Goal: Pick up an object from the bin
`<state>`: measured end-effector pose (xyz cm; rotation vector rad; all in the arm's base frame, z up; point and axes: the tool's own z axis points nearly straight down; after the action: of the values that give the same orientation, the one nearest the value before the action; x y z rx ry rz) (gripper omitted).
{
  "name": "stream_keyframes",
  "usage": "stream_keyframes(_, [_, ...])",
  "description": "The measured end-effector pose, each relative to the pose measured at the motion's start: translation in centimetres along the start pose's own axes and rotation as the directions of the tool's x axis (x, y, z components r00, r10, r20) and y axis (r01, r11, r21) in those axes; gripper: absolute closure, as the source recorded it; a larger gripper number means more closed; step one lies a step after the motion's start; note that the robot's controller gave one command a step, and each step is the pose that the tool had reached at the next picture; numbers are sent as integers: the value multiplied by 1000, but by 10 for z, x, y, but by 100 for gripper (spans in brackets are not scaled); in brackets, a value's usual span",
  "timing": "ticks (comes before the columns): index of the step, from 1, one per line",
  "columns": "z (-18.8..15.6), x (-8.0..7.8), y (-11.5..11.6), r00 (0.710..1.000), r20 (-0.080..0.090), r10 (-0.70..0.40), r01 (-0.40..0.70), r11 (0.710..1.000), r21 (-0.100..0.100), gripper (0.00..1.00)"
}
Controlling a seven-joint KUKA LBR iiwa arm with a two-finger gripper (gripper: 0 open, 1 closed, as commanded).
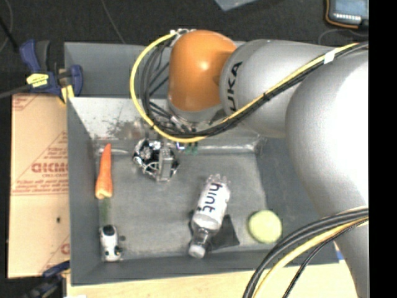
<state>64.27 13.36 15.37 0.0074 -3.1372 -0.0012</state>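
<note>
My gripper (162,165) hangs in the back middle of the bin, below the orange wrist cover, with a dark and white tangle of parts around its tip. An orange carrot-shaped thing (104,171) with a green stem lies along the left wall, a short way left of the gripper. A clear plastic bottle (209,214) with a white "hint" label lies to the gripper's front right, cap toward the front wall. Nothing is seen between the fingers.
A small white and black toy figure (110,242) stands in the front left corner. A yellow-green round slice (264,226) lies at the front right, beside a black flat piece (227,234) under the bottle. The big arm covers the right and back of the bin.
</note>
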Motion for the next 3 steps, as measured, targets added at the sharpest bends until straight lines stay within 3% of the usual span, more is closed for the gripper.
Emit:
stream_keyframes(1, [-5,-1,0,1000,7,2,-2,1000,-1,0])
stream_keyframes(2, [33,0,-8,1000,15,20,-20,1000,-3,0])
stream_keyframes(3, [77,-5,-47,959,13,284,-284,959,-9,100])
